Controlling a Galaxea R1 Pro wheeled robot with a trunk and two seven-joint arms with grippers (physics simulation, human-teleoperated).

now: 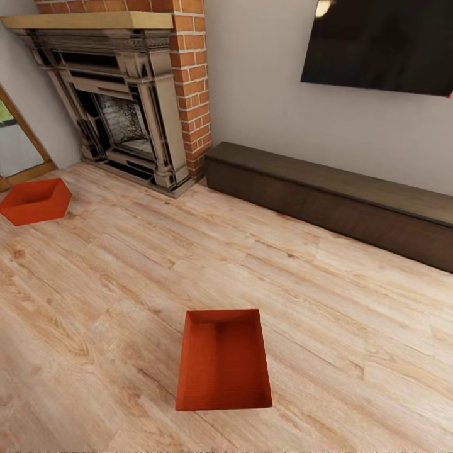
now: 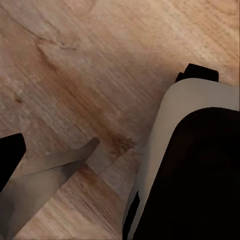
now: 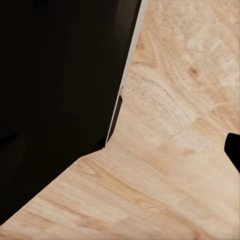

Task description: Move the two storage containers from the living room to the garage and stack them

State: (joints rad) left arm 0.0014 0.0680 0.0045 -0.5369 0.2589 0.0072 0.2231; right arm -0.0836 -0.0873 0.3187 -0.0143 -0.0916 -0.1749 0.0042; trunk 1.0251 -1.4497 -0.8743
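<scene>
I am in the living room, on its light wood-plank floor [image 1: 113, 296]. One red-orange open-top storage container [image 1: 223, 358] sits empty on the planks right in front of me, its long side running away from me. The other storage container [image 1: 35, 200] rests on the floor at the far left, near the fireplace, turned at an angle. In the left wrist view a black fingertip [image 2: 10, 156] pokes in at the edge above bare planks. The right wrist view catches a black fingertip [image 3: 234, 150] at its edge. Neither view shows how the jaws stand.
A red brick fireplace [image 1: 126, 107] with a pale mantel stands at the back left. A long dark low cabinet [image 1: 333, 198] runs along the white wall under a black TV [image 1: 384, 44]. A wood-framed doorway [image 1: 19, 145] is at the far left. My own pale and black body [image 2: 190, 170] shows near both wrists.
</scene>
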